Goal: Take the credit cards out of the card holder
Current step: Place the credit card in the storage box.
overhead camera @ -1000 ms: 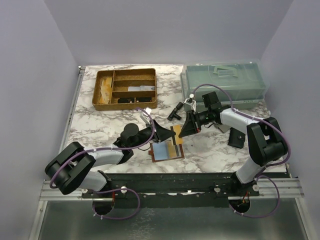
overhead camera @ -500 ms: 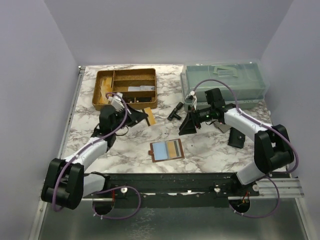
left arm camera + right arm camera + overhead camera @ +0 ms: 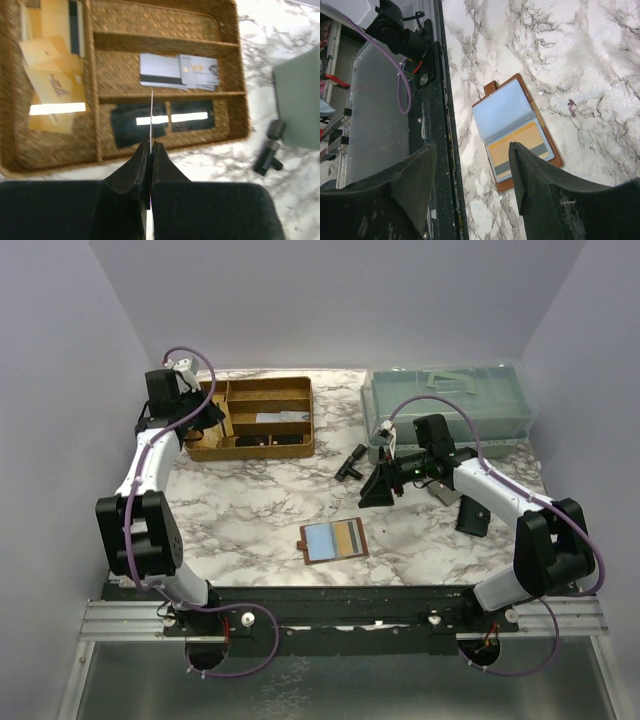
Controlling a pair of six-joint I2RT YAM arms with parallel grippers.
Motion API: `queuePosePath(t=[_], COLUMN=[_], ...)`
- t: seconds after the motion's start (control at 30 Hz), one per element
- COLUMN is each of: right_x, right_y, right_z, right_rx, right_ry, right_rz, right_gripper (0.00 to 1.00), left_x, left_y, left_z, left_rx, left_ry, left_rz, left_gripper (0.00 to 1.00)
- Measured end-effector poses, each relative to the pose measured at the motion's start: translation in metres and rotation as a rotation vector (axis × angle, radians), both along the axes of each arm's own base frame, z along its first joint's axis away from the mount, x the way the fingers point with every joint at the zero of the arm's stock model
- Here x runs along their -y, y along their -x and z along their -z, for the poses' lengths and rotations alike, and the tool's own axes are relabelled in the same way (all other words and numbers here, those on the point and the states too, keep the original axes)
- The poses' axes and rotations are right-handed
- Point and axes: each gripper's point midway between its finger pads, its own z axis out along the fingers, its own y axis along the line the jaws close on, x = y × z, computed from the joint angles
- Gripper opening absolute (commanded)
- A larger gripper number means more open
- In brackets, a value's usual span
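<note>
Task partly done. Left gripper point(image 3: 150, 150) is pinched tight on one thin card point(image 3: 151, 112), seen edge-on, over the woven tray point(image 3: 160, 17) at the far-left corner. Other cards lie in the tray. Card holder point(image 3: 333, 540) lies open mid near edge, with blue card point(image 3: 502, 112) and tan card point(image 3: 517, 142) inside. Right gripper point(image 3: 472, 147) is part open, empty.

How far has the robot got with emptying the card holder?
Partly done: several tan cards lie in the tray. In hand: the left gripper pinches one thin card edge-on above that tray. Left: the open card holder holds a light blue card and a tan striped card; the right gripper hangs open above it.
</note>
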Motion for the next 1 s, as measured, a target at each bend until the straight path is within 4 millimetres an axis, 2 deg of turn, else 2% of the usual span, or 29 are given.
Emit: queuePosePath(t=[0.17, 0.43, 0.7, 0.9, 0.93, 1.0], right_x=[0.0, 0.0, 0.0, 0.0, 0.0, 0.0], right_y=[0.0, -0.001, -0.001, -0.001, -0.001, -0.001], right_z=[-0.001, -0.001, -0.001, -0.001, -0.001, -0.001], right_rx=[0.005, 0.008, 0.008, 0.009, 0.009, 0.012], right_ry=[0.001, 0.003, 0.003, 0.003, 0.003, 0.003], right_rz=[0.002, 0.004, 0.004, 0.004, 0.004, 0.003], right_gripper=[0.66, 0.66, 0.66, 0.66, 0.66, 0.66], left_x=[-0.03, -0.059, -0.074, -0.081, -0.082, -0.085], left_y=[-0.038, -0.081, -0.102, -0.107, -0.108, -0.112], left_z=[0.006, 0.027, 0.064, 0.087, 0.091, 0.097], left_rx=[-0.022, -0.064, -0.14, -0.194, -0.202, -0.212], left_ry=[-0.126, -0.235, -0.28, -0.28, -0.278, -0.272], left_rz=[0.012, 0.01, 0.01, 0.015, 0.014, 0.013], left_gripper=[0.0, 0.0, 0.0, 0.0, 0.02, 0.16])
